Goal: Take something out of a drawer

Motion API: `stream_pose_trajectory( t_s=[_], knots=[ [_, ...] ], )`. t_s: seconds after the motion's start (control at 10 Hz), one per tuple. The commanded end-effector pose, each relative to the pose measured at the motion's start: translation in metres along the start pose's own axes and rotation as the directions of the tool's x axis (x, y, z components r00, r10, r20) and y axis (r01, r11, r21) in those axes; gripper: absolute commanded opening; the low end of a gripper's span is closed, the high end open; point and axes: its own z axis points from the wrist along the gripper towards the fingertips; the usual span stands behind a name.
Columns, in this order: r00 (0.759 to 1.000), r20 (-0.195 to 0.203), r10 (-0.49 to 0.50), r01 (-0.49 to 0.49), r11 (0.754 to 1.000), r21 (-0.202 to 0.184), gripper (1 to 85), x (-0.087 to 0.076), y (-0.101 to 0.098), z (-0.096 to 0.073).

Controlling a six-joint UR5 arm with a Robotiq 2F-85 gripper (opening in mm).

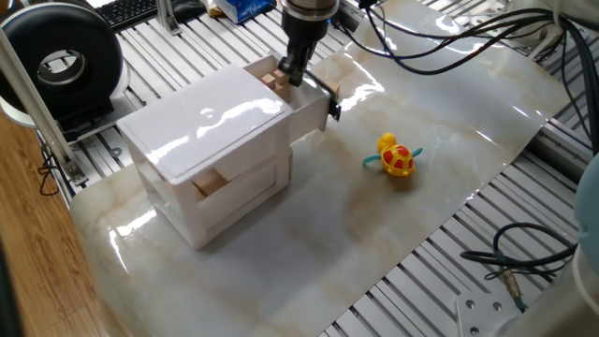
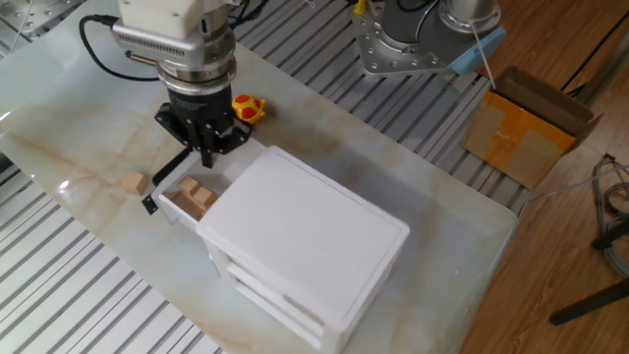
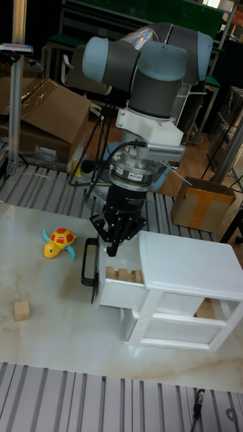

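White and glossy, the upper drawer [image 2: 175, 200] of the two-tier cabinet [image 2: 305, 246] stood pulled out, its black bar handle [image 3: 87, 262] at the end farthest from the cabinet body. Directly below the fingertips, inside the drawer, lay a small cluster of light-wood cubes [image 2: 197, 194] packed against one another; in the tall fixed view their tops showed just over the drawer's front wall [image 3: 122, 275]. The gripper [image 2: 205, 157] hung point-down above the open drawer, its dark fingers [image 3: 111, 244] drawn close together with the tips at about the level of the drawer's rim. No cube could be seen between them, and whether the tips were clenched on anything I cannot tell, since the narrow gap was too dark and small in every view. Another wooden cube [image 2: 134, 183] sat alone on the marble-patterned tabletop [image 1: 374, 234], well apart from the fingers, out beyond the handle end of the drawer. The yellow-and-red turtle toy [image 1: 395, 156] lay on the tabletop too, clear of the cabinet and off to one side of the fingers. More pale wood [image 1: 208, 184] showed in the lower tier of the cabinet, beneath the drawer.
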Motion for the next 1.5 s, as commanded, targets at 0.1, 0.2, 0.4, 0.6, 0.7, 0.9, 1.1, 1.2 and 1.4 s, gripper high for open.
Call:
stream_pose_trajectory(
  t_s=[0.1,0.2,0.4,0.6,0.7,0.9,1.1,1.2,1.4],
  knots=[
    [0.997,-0.032,-0.069,0.070,0.997,0.039,1.0,0.017,-0.015,-0.009],
    [0.997,-0.035,-0.073,0.075,0.996,0.039,1.0,0.018,-0.014,-0.010],
    [0.997,-0.030,-0.064,0.065,0.998,0.024,1.0,0.015,-0.008,-0.009],
    [0.998,-0.029,-0.050,0.051,0.999,0.013,1.0,0.012,-0.002,-0.011],
    [1.000,-0.021,-0.019,0.019,1.000,-0.017,1.0,0.010,0.007,-0.014],
    [0.999,-0.018,0.046,-0.046,0.998,-0.030,1.0,0.007,0.020,-0.028],
    [0.990,-0.001,0.141,-0.141,0.988,-0.059,1.0,0.000,0.028,-0.030],
    [0.984,0.019,0.179,-0.176,0.979,-0.103,1.0,-0.007,0.039,-0.031],
    [0.982,0.001,0.187,-0.186,0.979,-0.085,1.0,-0.002,0.035,-0.031]
  ],
)
